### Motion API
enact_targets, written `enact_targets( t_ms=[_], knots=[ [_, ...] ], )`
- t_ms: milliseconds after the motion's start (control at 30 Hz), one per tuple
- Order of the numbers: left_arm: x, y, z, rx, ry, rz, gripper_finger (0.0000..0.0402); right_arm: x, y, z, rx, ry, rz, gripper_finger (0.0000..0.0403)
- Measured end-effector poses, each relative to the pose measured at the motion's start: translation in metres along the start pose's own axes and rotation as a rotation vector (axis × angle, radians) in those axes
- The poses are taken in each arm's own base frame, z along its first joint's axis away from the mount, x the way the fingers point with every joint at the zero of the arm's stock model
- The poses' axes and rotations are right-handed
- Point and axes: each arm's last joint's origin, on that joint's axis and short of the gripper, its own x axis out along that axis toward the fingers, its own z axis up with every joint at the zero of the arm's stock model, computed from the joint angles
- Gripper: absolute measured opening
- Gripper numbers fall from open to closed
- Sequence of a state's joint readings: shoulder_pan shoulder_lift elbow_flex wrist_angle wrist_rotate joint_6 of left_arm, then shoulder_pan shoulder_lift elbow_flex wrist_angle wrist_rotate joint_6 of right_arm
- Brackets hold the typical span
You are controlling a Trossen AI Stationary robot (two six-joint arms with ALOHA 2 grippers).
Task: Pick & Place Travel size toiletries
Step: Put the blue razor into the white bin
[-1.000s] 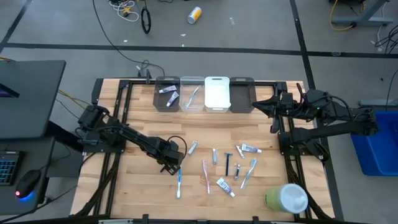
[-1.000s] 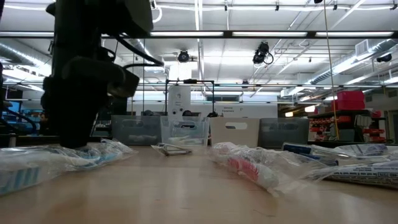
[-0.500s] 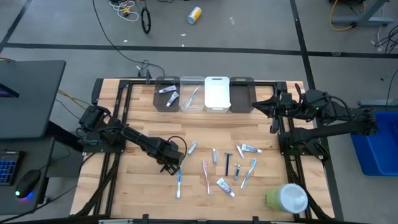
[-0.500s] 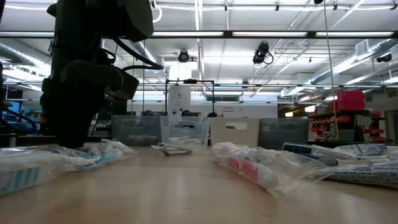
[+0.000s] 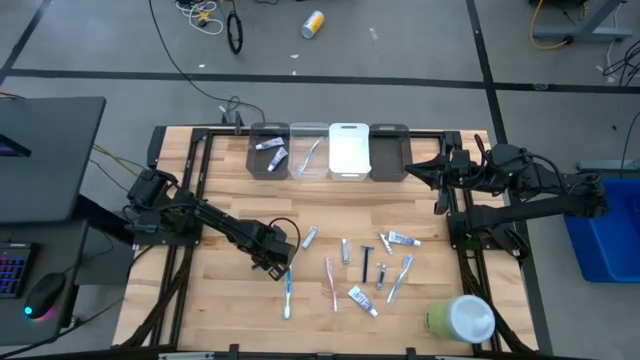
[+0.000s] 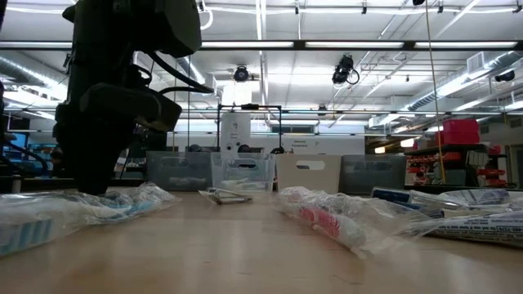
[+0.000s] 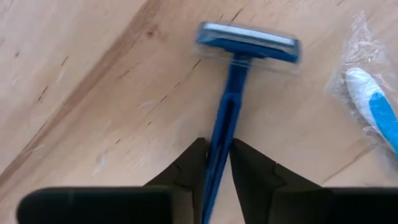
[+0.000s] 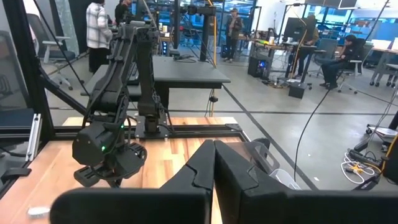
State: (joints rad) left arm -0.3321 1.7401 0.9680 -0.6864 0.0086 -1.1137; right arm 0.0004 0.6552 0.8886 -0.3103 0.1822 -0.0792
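While flat on the surface (image 7: 74,68), blue razor (image 7: 231,106) points head away from left gripper (image 7: 216,167).
Fingers (image 7: 186,174) nearly closed, pinching its handle; right gripper (image 8: 213,163) fingers pressed together, idle at table edge.

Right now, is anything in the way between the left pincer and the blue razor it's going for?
No, nothing is in between. The left pincer already has the blue razor handle between its two fingers, down on the wooden table. A wrapped toothbrush lies off to one side, not touching the razor.

Razor (image 7: 231,112) handle end hidden btwn left hand (image 7: 215,163) fingers — wrist view.
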Motion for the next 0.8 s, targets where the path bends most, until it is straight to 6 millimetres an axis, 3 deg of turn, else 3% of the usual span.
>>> enact_targets(
  t_ms=[667, 800],
  knots=[
    [-0.002, -0.001, 0.0, 0.014, -0.001, -0.021, 0.0049, 0.0, 0.0, 0.0, 0.0, 0.0, 0.0, 0.001],
    [-0.014, -0.001, 0.0, 0.014, -0.014, -0.065, 0.0048, 0.0, 0.0, 0.0, 0.0, -0.001, 0.0, 0.0011]
  ],
)
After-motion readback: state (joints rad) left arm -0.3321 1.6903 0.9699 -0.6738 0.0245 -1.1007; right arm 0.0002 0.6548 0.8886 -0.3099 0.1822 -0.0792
